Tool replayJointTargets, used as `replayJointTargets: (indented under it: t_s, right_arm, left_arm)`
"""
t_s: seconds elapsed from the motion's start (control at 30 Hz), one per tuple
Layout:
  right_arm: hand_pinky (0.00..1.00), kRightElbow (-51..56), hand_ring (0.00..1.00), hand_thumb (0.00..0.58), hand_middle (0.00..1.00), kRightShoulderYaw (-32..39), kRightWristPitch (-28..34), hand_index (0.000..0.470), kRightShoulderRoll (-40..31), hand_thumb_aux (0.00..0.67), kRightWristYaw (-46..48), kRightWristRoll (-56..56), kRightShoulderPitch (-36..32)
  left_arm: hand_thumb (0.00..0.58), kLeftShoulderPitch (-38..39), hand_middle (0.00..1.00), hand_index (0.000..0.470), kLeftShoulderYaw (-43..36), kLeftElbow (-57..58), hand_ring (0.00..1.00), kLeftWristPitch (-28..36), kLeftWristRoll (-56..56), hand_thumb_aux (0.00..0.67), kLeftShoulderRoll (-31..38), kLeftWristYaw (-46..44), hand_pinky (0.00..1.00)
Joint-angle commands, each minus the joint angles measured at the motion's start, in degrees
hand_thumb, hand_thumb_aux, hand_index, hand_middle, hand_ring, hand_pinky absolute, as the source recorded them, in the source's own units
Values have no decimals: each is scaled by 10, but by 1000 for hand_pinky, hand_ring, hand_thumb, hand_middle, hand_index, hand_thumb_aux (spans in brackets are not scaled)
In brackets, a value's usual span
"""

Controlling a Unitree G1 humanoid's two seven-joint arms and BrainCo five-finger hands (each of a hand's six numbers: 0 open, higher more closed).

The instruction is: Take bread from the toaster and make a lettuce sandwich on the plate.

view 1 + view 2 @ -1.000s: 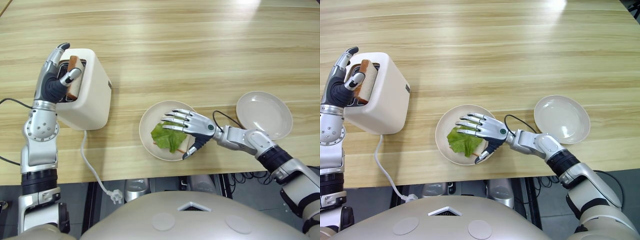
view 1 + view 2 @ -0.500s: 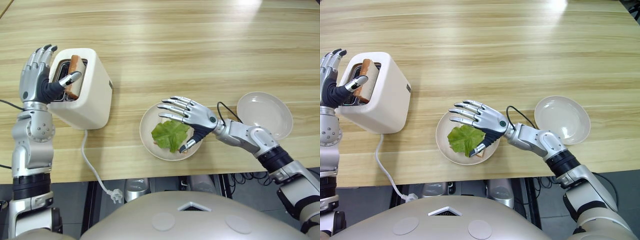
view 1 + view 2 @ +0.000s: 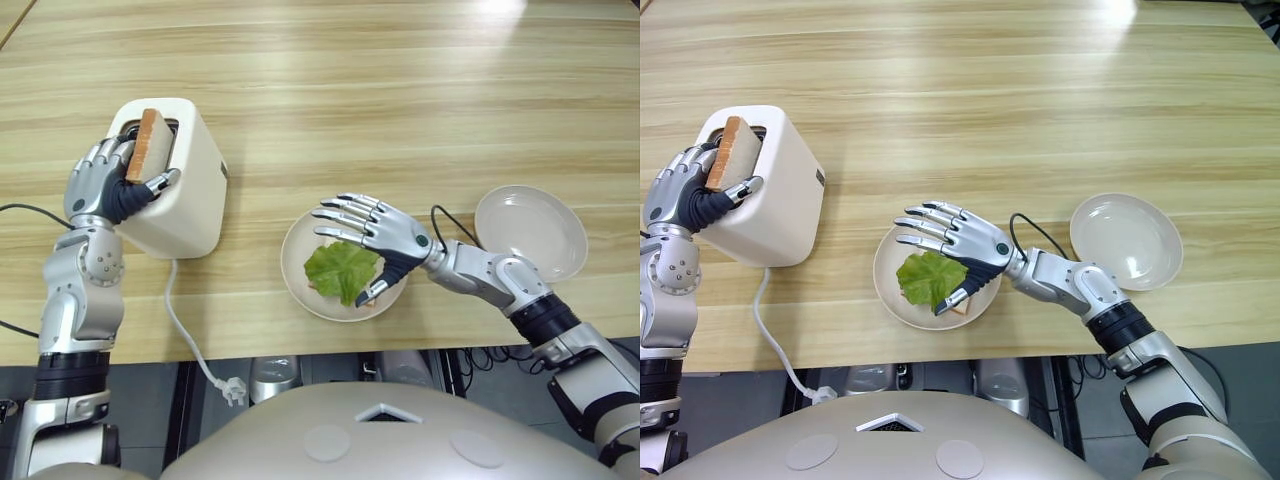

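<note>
Left hand [image 3: 112, 185] is open around the bread slice [image 3: 149, 146] — upright in the toaster [image 3: 188, 198] slot; plate [image 3: 294, 258] lies off to its right, under the spread-open right hand [image 3: 385, 235].

Stereo head cam, two eyes side by side, looking down at the surface [image 3: 400, 90]

Both eyes sit high and face forward and down, fairly close over the near edge. They share basically the whole scene: toaster [image 3: 190, 200] on the left, plate [image 3: 292, 250] mid-frame, empty plate [image 3: 530, 230] on the right. The right eye is just nudged sideways, so everything lands a bit further left in it.
</note>
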Motion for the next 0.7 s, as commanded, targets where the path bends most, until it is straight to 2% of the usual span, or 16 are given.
replayJointTargets:
  t_s: [0.03, 0.47, 0.5, 0.7]
  right_arm:
    - [0, 12, 0, 0, 0, -5, 0, 0, 3, 0, -2, -7, 1]
    - [0, 50, 0, 0, 0, 6, 7, 0, 23, 0, -3, -17, -6]
    - [0, 51, 0, 0, 0, 5, 8, 0, 23, 0, -5, -18, -7]
    - [0, 54, 0, 0, 0, -19, 17, 0, 25, 0, -31, -6, -12]
  left_arm:
    - [580, 0, 0, 460, 6, -9, 0, 15, -8, 670, -7, 4, 0]
    - [580, -56, 0, 460, 77, -130, 0, -14, -20, 670, -42, 131, 0]
    - [580, -59, 1000, 460, 80, -137, 1000, -20, -21, 670, -43, 136, 1000]
    - [580, -90, 1000, 460, 64, -181, 1000, -68, -113, 670, -65, 95, 1000]
